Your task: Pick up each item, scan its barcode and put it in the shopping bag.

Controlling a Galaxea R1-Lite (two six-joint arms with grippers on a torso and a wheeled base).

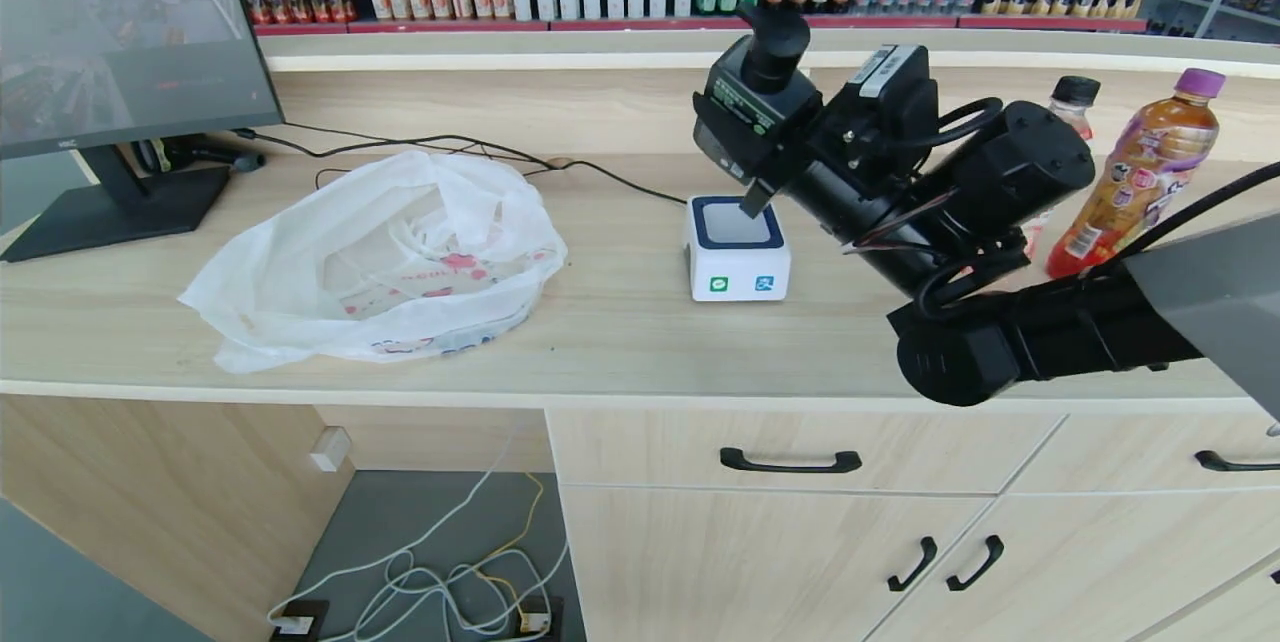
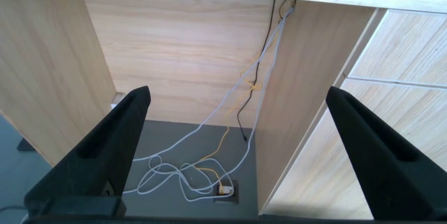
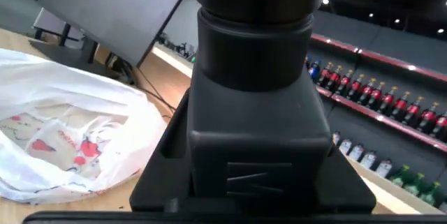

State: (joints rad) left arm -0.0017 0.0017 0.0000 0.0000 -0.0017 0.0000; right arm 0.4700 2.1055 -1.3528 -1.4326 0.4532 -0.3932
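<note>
Right gripper (image 1: 748, 150) grasping black bottle (image 1: 752, 87), left gripper (image 2: 237, 155) released, shopping bag (image 1: 262, 274) contents unclear

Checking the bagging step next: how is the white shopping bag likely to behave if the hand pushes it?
The shopping bag looks thin and crumpled, so probably floppy: it would fold rather than resist. It lies slumped on the counter with nothing visibly pinning it, so it would likely slide.
</note>
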